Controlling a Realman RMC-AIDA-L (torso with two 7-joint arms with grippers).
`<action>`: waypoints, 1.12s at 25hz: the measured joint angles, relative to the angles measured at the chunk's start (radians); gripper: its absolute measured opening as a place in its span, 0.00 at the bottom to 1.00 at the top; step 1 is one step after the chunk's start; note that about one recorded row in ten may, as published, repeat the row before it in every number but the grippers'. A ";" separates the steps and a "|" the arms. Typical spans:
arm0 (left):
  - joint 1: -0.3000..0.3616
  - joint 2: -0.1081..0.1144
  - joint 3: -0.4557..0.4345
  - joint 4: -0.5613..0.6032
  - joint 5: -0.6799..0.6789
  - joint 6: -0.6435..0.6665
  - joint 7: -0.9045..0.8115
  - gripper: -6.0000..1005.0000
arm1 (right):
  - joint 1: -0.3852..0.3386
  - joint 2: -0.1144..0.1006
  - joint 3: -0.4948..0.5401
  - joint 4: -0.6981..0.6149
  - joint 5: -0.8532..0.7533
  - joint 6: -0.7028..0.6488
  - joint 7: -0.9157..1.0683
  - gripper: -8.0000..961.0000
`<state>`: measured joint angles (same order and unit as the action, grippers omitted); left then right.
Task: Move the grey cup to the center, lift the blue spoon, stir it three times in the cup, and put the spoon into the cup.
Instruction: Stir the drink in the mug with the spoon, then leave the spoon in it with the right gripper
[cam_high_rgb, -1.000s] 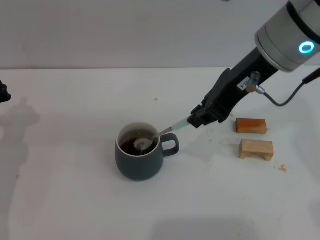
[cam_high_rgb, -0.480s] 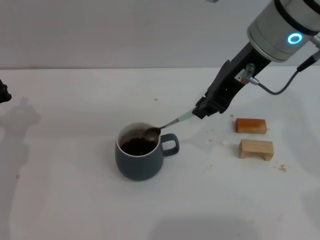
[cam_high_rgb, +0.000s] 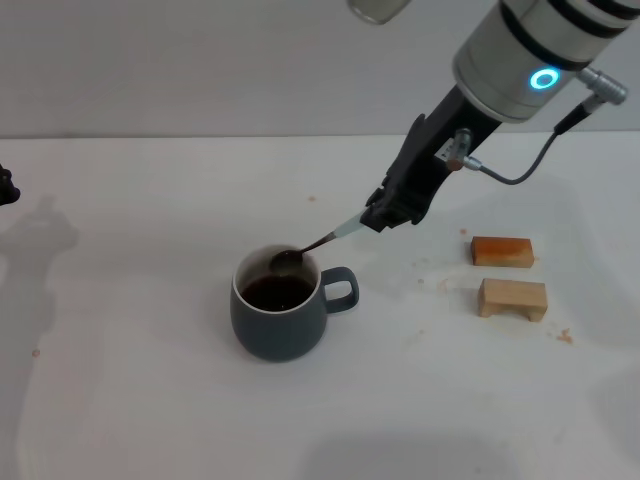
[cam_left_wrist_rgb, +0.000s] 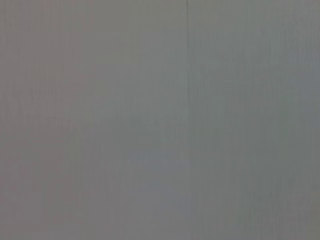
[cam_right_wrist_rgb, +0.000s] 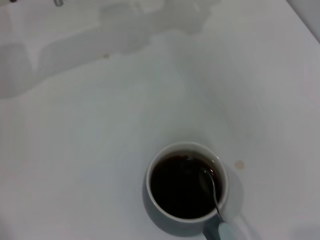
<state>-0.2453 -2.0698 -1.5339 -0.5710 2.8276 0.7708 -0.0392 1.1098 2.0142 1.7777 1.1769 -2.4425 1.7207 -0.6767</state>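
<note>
The right gripper (cam_high_rgb: 378, 222) grips the slim, pale-blue-handled metal spoon (cam_high_rgb: 312, 247), its bowl poised over the squat blue-grey ceramic mug (cam_high_rgb: 283, 312) mid-table, apparently mid-stir; next, lowering and releasing it inside.

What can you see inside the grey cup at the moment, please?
Inside the grey cup there is dark brown liquid; the blue spoon, held by the right claw, has its bowl near the rim. The cup's bottom is hidden by the liquid.

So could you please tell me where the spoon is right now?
In the head view, the right gripper holds the spoon right of centre, its bowl just above the mug.
</note>
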 joint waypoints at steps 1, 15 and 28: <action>-0.001 0.000 0.000 0.005 0.000 0.004 0.000 0.00 | 0.007 0.003 -0.001 -0.007 0.000 -0.005 -0.002 0.13; -0.007 0.002 0.000 0.039 -0.005 0.055 -0.005 0.00 | 0.125 0.016 -0.024 -0.155 -0.008 -0.066 -0.028 0.13; -0.004 0.003 -0.002 0.041 -0.009 0.085 -0.002 0.00 | 0.175 0.048 -0.051 -0.243 -0.041 -0.110 -0.049 0.13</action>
<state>-0.2493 -2.0665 -1.5355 -0.5304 2.8191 0.8558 -0.0408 1.2847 2.0626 1.7267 0.9338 -2.4836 1.6110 -0.7253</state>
